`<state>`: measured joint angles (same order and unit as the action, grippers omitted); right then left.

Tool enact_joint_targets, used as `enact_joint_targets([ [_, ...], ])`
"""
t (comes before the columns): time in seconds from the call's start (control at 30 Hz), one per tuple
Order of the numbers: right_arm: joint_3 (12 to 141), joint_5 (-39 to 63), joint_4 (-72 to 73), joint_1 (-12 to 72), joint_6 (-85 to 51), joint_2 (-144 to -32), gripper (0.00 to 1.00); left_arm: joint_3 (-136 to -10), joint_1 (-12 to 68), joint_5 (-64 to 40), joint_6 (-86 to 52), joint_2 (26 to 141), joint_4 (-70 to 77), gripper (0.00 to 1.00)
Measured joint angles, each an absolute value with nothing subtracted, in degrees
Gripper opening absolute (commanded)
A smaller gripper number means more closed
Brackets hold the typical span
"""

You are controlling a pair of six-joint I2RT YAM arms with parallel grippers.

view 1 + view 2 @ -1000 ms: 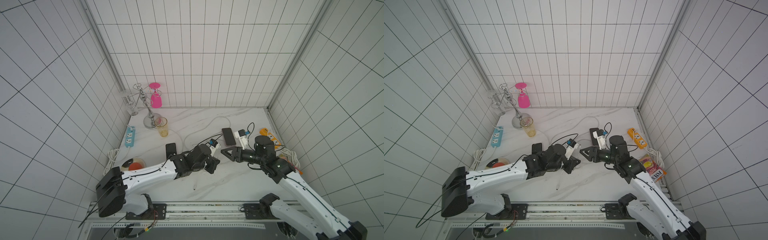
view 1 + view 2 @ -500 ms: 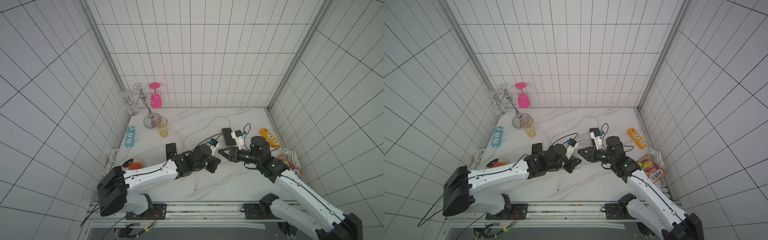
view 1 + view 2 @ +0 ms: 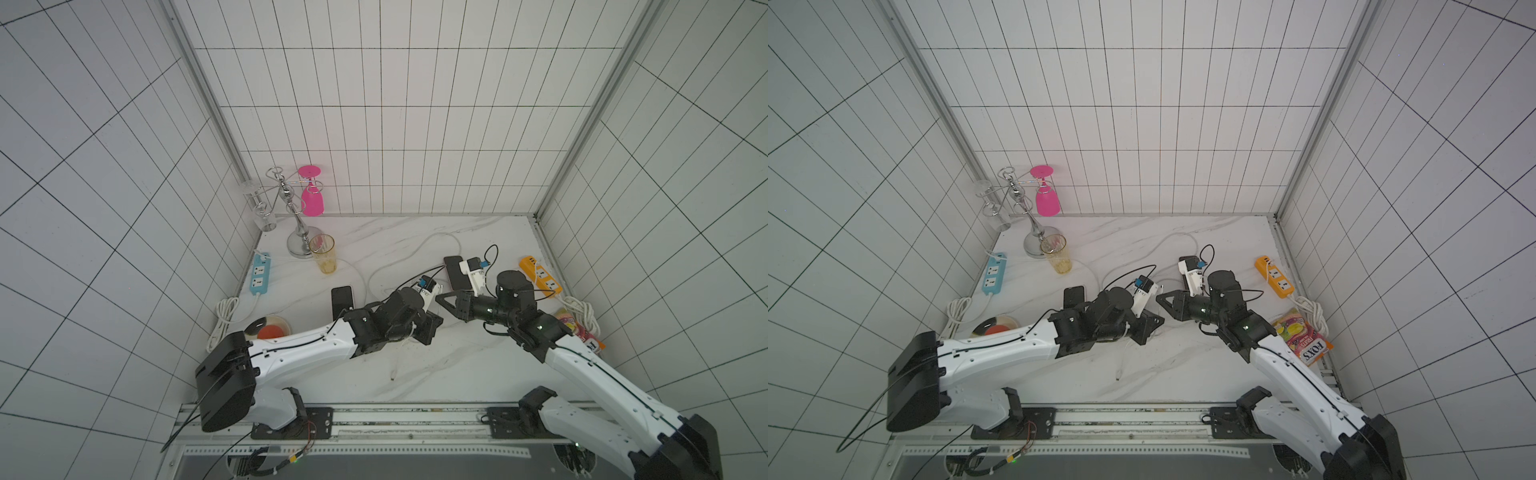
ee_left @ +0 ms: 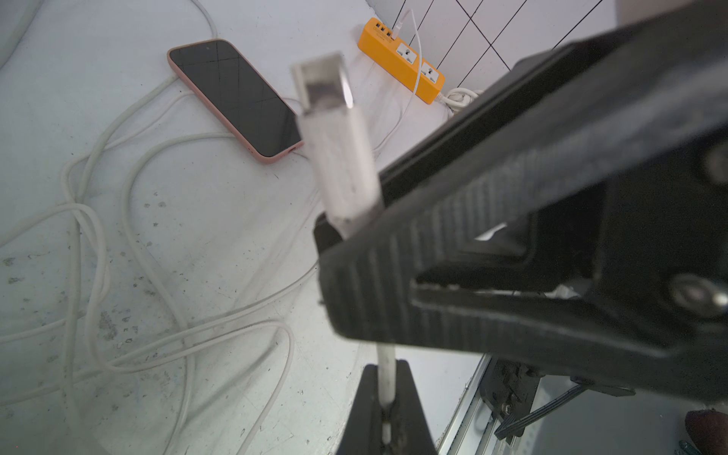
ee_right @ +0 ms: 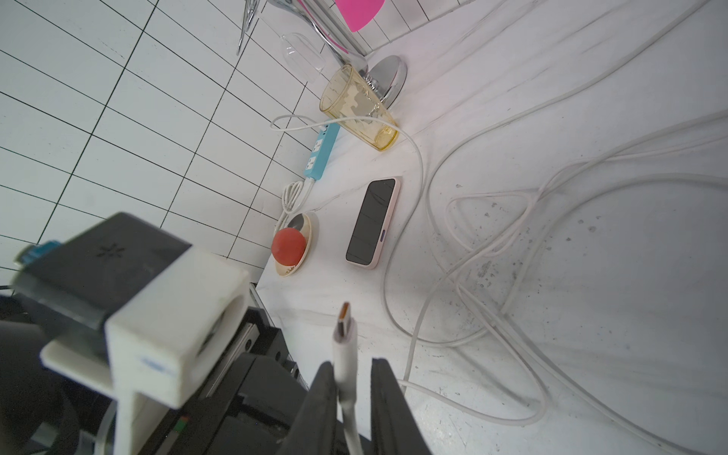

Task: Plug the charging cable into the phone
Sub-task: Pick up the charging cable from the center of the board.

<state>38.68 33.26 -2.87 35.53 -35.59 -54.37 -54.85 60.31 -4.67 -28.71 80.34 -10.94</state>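
My left gripper (image 4: 388,370) is shut on the white charging cable a short way behind its plug (image 4: 335,130); it shows mid-table in both top views (image 3: 432,328). My right gripper (image 5: 350,370) faces it tip to tip (image 3: 442,297). Its jaws stand narrowly round the plug (image 5: 344,335), which rests against one finger with a small gap to the other. One dark phone in a pink case (image 4: 236,94) lies behind the right gripper (image 3: 454,272). Another phone (image 5: 372,222) lies behind my left arm (image 3: 343,297).
Loose white cable loops (image 5: 492,244) cover the table between the phones. An orange power strip (image 3: 540,280) and a snack packet (image 3: 1302,336) lie by the right wall. At the left are a blue power strip (image 3: 259,276), a yellow cup (image 3: 323,253), a glass rack (image 3: 301,232) and a saucer (image 3: 270,330).
My right gripper has moved left up to the left gripper and narrowed its jaws round the plug. The left arm has stayed still, holding the cable.
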Motion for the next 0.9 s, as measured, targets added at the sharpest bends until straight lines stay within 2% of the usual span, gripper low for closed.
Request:
enact_joint_targets([
  [0.37, 38.68, 32.64, -2.26, 35.73, -35.57, -54.57, 0.16, -54.85, 60.31, -4.8, -28.73, 80.34, -10.94, 0.0],
  [0.5, 38.68, 32.53, -1.96, 35.77, -35.53, -54.74, 0.08, -54.85, 60.31, -4.78, -28.73, 80.34, -10.92, 0.0],
  [0.57, 38.68, 32.51, -1.91, 35.77, -35.42, -54.74, 0.01, -54.85, 60.31, -4.78, -28.77, 80.34, -10.9, 0.0],
  [0.63, 38.63, 32.42, -1.87, 35.79, -35.27, -54.74, 0.0, -54.85, 60.31, -4.8, -28.95, 80.34, -10.85, 0.0],
  [0.67, 38.61, 32.34, -1.76, 35.88, -35.18, -54.74, 0.0, -54.85, 60.31, -4.78, -28.97, 80.36, -10.83, 0.09],
  [0.73, 38.39, 32.27, -1.37, 36.03, -35.11, -54.63, 0.0, -54.85, 60.31, -4.75, -29.15, 80.34, -10.87, 0.42],
  [0.77, 38.28, 32.25, -1.26, 36.03, -34.98, -54.54, 0.0, -54.85, 60.31, -4.67, -29.36, 80.34, -10.94, 0.53],
  [0.8, 38.24, 32.21, -1.19, 36.03, -34.76, -54.48, 0.0, -54.85, 60.31, -4.51, -29.63, 80.29, -11.07, 0.8],
  [0.83, 38.24, 32.21, -1.21, 36.03, -34.39, -54.35, 0.0, -54.85, 60.31, -4.23, -29.93, 80.18, -11.33, 0.9],
  [0.9, 38.24, 32.18, -1.26, 36.03, -33.39, -53.74, 0.0, -54.85, 60.31, -3.09, -30.79, 79.46, -12.51, 0.95],
])
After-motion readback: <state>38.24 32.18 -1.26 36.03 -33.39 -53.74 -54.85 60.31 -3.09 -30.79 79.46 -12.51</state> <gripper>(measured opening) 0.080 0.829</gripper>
